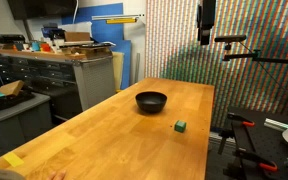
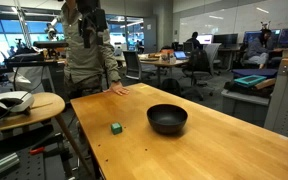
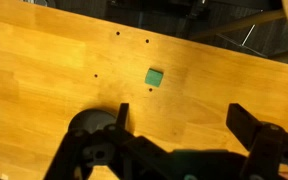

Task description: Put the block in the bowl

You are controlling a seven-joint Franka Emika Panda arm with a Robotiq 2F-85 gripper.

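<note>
Surface: a pale wooden table (image 1: 104, 130) with a few small dark holes that showed in the wrist view.
Room: a workshop with grey drawer cabinets (image 1: 44, 75) at the left; in an exterior view a person (image 2: 89, 60) stood at the table's far end, one hand on the wood.
Bowl: the black bowl (image 1: 151, 101) sat upright on the table.
Block: the green block (image 1: 181, 126) lay on the wood near the bowl, apart from it and outside it.
Gripper: in the wrist view the gripper (image 3: 174, 125) hung above the table, jaws spread wide and gripping nothing; the block lay beyond the fingertips, untouched.
</note>
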